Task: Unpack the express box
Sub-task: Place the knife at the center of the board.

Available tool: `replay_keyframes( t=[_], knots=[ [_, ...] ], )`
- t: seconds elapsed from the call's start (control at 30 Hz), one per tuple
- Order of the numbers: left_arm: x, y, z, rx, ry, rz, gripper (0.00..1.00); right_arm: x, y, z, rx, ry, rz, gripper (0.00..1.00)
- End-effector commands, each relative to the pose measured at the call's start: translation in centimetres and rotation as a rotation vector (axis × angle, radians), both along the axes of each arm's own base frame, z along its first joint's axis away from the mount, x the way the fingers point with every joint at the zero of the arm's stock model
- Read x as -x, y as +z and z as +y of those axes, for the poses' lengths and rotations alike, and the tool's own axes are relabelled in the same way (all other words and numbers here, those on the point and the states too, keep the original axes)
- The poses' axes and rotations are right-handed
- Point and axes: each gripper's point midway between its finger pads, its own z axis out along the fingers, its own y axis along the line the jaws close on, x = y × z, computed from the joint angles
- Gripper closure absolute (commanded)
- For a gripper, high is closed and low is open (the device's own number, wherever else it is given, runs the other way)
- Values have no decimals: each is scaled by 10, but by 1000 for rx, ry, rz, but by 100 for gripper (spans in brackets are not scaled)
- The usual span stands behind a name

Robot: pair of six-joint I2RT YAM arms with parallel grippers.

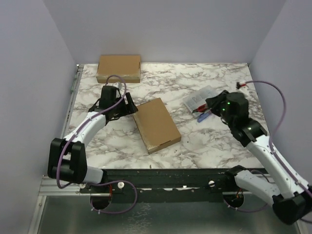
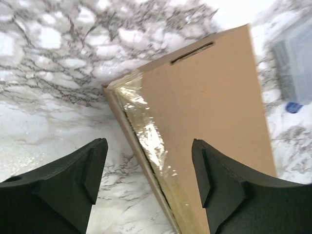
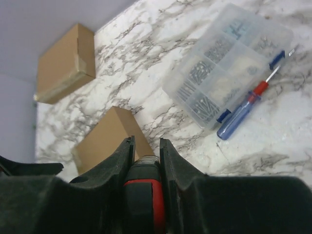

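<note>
Now your open, empty left gripper [image 2: 148, 146] straddles the taped left edge of the box [image 2: 209, 97], which runs near-far; your right gripper [image 3: 146, 143] clamps a red tool [image 3: 143, 195].

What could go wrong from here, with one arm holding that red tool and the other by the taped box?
1. The left gripper stands open at the middle box's corner, not gripping it; the box might slide if the tool pushes on it.
2. The right gripper pinches the red tool; it may twist or slip against the tape.
3. The blue screwdriver and screw case lie close to that gripper and could be knocked.
</note>
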Motion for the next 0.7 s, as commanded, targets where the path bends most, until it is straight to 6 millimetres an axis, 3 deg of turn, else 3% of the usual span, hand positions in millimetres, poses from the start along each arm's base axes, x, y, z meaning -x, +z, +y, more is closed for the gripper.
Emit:
replay_keyframes(
  t=[0.0, 0.1, 0.23, 0.4, 0.53, 0.67],
  knots=[
    [9, 40, 4, 22, 28, -52, 24, 30, -47, -13, -423, 14, 284, 100],
    [28, 36, 0, 73, 28, -12, 26, 37, -98, -38, -604, -145, 414, 100],
    [56, 19, -11, 165, 15, 63, 31, 44, -135, -46, -801, -259, 466, 100],
    [76, 8, -15, 232, 19, 74, 34, 50, -174, -57, -826, -400, 590, 98],
    [84, 2, -26, 330, 17, 66, 33, 56, -199, -67, -762, -494, 679, 83],
    [84, -8, -22, 310, 45, 68, 34, 61, -214, -83, -670, -570, 702, 66]
  ],
)
